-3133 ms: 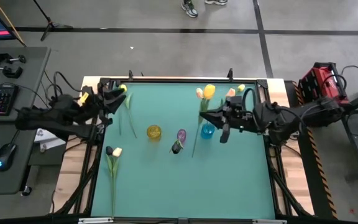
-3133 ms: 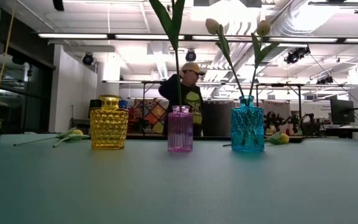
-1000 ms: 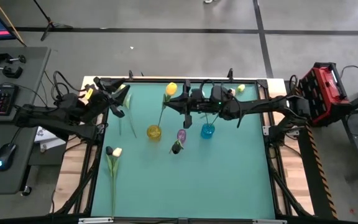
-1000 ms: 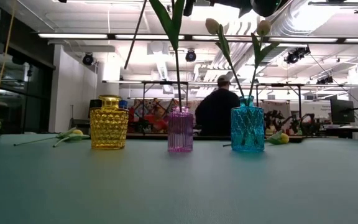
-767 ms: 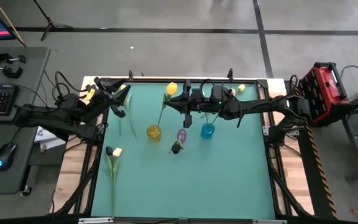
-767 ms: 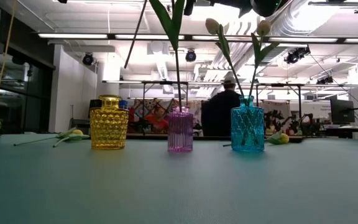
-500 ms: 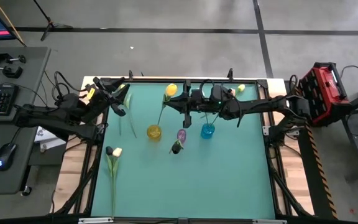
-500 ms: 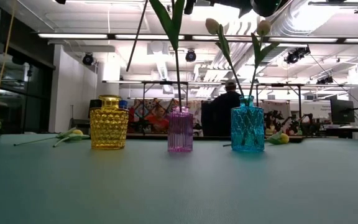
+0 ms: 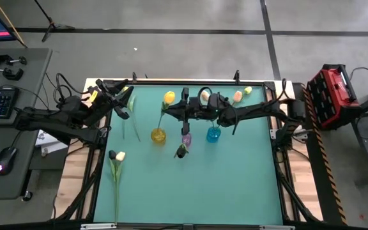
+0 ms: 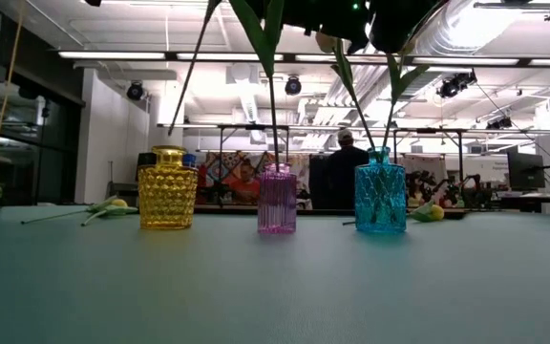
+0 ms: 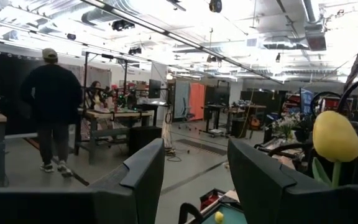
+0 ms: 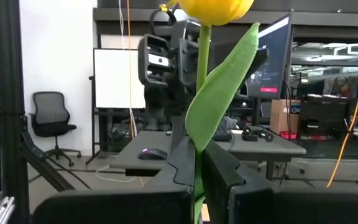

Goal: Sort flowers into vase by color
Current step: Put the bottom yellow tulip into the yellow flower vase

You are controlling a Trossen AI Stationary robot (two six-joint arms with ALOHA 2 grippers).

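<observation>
a large workshop hall with benches, monitors and a person standing far behind surrounds a teal worktop [image 9: 190,185]; on it stand three small glass vases in a row: a yellow vase [image 9: 158,135], a purple vase [image 9: 186,138] holding a dark tulip, and a blue vase [image 9: 213,134] holding peach-pink tulips; more flowers lie loose, two at the left front [image 9: 115,157] and one yellow bud near the right back corner [image 9: 248,91].

the right gripper [image 9: 185,113] reaches far across the worktop, the arm stretched nearly flat above the vases; its fingers [image 12: 219,171] are closed narrow on the green stem of a yellow tulip [image 9: 168,98], just under the leaf; the stem slants down from the bud toward the yellow vase, and its lower end seems to be at or just over the mouth, but i cannot tell if it is already inside.

the tulip looks very light, with a thin stem that is likely to bend and swing; i judge the best hold is on the stem in its middle part, not on the soft bud or the leaf, and a firm but gentle pinch, because a thin smooth stem may turn or slip between the fingers.

the left gripper [image 9: 121,102] waits at the left back corner of the worktop, lifted and pointing over the table; its fingers [image 11: 143,171] stand partly open and hold nothing.
</observation>
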